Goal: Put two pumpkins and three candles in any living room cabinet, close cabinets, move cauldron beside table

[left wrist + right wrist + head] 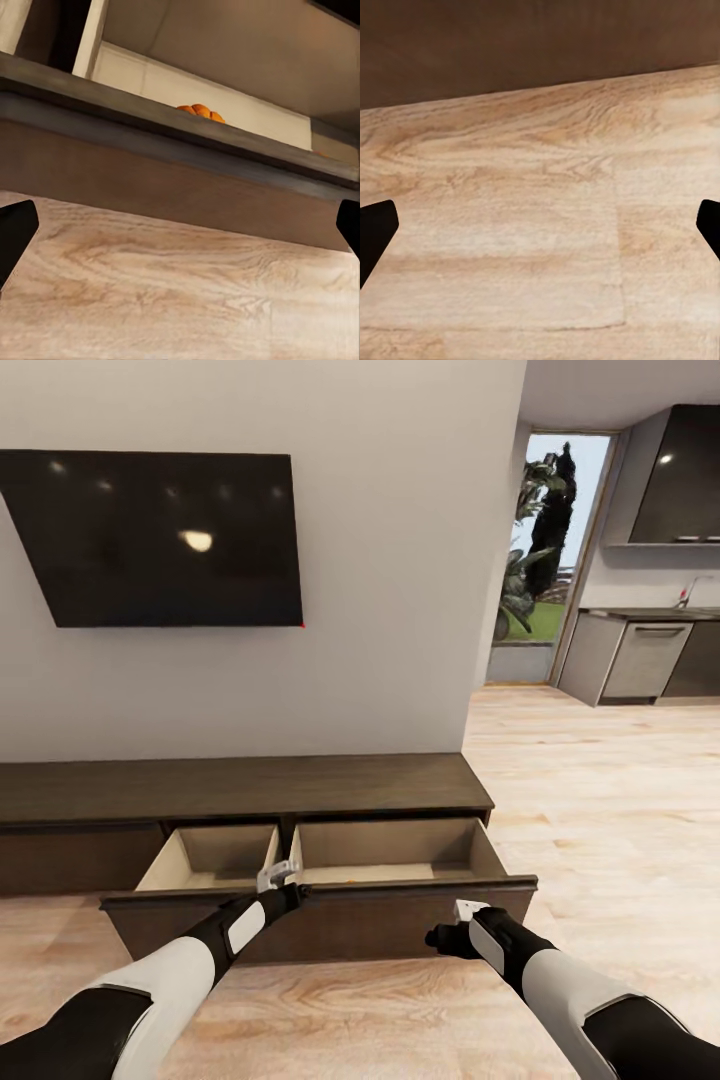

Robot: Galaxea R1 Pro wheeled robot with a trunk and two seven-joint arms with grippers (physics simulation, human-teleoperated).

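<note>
The cabinet (240,788) is a long, low dark-brown unit under the wall TV, with its wide drawer front (330,920) pulled out over two pale compartments. A pumpkin (200,111) peeks orange over the drawer's rim, and a sliver of a second orange thing, likely the other pumpkin (345,880), also shows farther right in the right compartment. My left gripper (280,875) (180,232) is open just in front of the drawer's top edge, its black fingertips (15,232) wide apart with nothing between them. My right gripper (468,910) (540,232) is open too, low before the drawer front's right part, facing the wooden floor. Candles, cauldron and table are out of view.
A dark TV (160,540) hangs on the white wall above the unit. Pale wood floor (590,790) runs right toward a kitchen with grey cupboards (640,660) and a glass door (545,560). The pulled-out drawer juts over the floor between me and the unit.
</note>
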